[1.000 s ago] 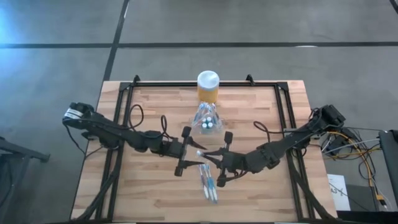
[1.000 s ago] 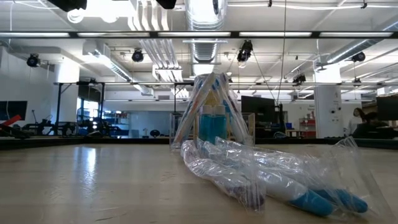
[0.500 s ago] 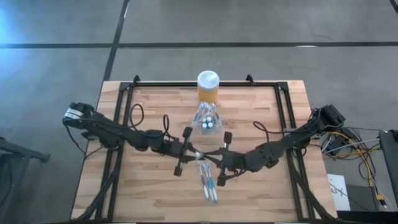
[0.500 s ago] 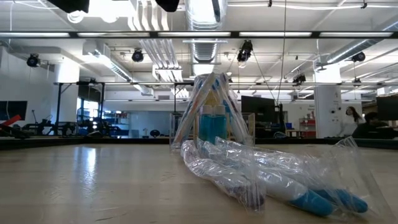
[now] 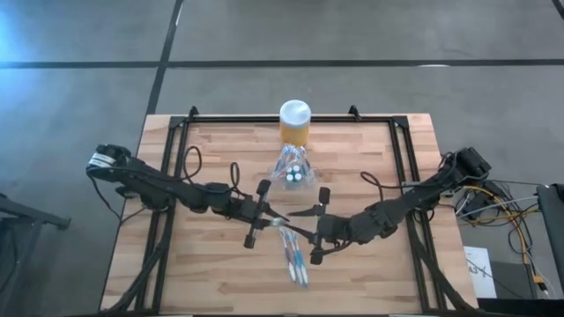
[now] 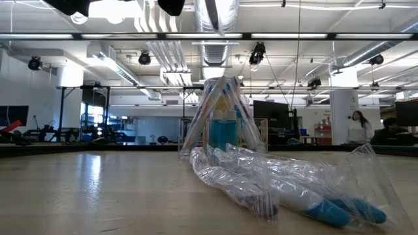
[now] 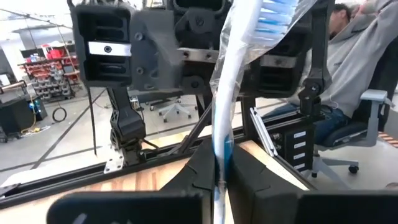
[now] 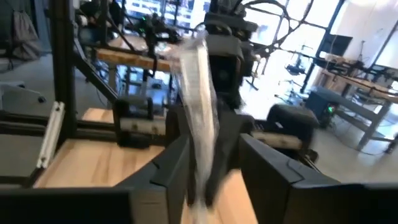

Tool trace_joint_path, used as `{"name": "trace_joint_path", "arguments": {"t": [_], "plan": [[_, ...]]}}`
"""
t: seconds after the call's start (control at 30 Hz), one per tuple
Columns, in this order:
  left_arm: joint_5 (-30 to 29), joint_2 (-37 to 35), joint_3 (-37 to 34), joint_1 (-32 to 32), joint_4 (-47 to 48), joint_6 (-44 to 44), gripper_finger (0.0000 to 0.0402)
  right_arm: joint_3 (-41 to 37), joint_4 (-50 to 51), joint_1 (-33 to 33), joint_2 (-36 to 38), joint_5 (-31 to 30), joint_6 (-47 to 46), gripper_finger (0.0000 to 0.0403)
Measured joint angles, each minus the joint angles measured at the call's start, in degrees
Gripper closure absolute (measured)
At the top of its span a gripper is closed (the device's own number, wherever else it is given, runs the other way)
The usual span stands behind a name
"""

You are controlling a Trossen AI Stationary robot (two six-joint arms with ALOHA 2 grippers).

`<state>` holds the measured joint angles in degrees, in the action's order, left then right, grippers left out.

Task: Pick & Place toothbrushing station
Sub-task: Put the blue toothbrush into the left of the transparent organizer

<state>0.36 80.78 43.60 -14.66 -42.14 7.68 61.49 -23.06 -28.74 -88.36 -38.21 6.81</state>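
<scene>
The toothbrushing station (image 5: 293, 174), a small clear holder with brushes leaning in it, stands mid-table in front of the yellow jar (image 5: 295, 123); the low view shows the station (image 6: 222, 130) too. Near it, above the table, a plastic-wrapped toothbrush (image 5: 286, 220) stands upright between my grippers. My left gripper (image 5: 275, 217) is shut on it. My right gripper (image 5: 301, 222) is open, its fingers on either side of the wrapped brush. More wrapped toothbrushes (image 5: 296, 257) lie on the table nearer the front edge. My left gripper pinches the wrapped toothbrush's handle end (image 7: 220, 163) between its two fingers, through the clear wrap. The fingers come level from the table's left and cross the upright brush. The brush sticks up from them, lifted clear of the table, its blue-bristled head (image 7: 273, 15) at the top.
The wrapped toothbrushes (image 6: 294, 189) lie in a crumpled clear bundle toward the table's near edge. A black frame (image 5: 401, 167) runs along the table's sides and far edge. Bare wood shows left and right of the arms. A person (image 7: 367, 56) sits beyond the table.
My left gripper has shut on the handle end of the wrapped toothbrush that my right gripper was holding up. My right gripper's fingers have then parted around the brush. The brush stays lifted between them.
</scene>
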Motion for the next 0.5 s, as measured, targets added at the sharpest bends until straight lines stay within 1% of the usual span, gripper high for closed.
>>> {"name": "trace_joint_path", "arguments": {"t": [0.1, 0.17, 0.27, 0.33, 0.4, 0.5], "plan": [[0.0, -3.9, -2.8, 0.6, -0.1, 0.0, 0.0382, 0.0, 5.1, -1.1, 2.2, -3.7, -2.2, 0.0244], [-0.5, -7.6, -5.4, 1.4, 0.2, 0.0, 0.0382, -0.4, 8.7, -2.0, 4.1, -5.1, -4.9, 0.0237], [-3.9, -13.7, -10.4, 3.7, 0.9, -1.3, 0.0382, -2.9, 12.4, -3.3, 6.8, -5.3, -9.9, 0.0233], [-6.7, -17.1, -13.8, 6.0, 0.9, -2.6, 0.0382, -6.5, 13.2, -4.3, 8.2, -5.3, -12.7, 0.0239], [-8.9, -19.3, -16.8, 8.7, 0.7, -4.3, 0.0382, -10.9, 12.7, -5.0, 9.1, -5.2, -16.2, 0.0252], [-10.4, -19.8, -19.9, 13.5, -0.4, -6.8, 0.0382, -18.8, 4.8, -5.5, 9.5, -5.2, -19.3, 0.0286]]}}
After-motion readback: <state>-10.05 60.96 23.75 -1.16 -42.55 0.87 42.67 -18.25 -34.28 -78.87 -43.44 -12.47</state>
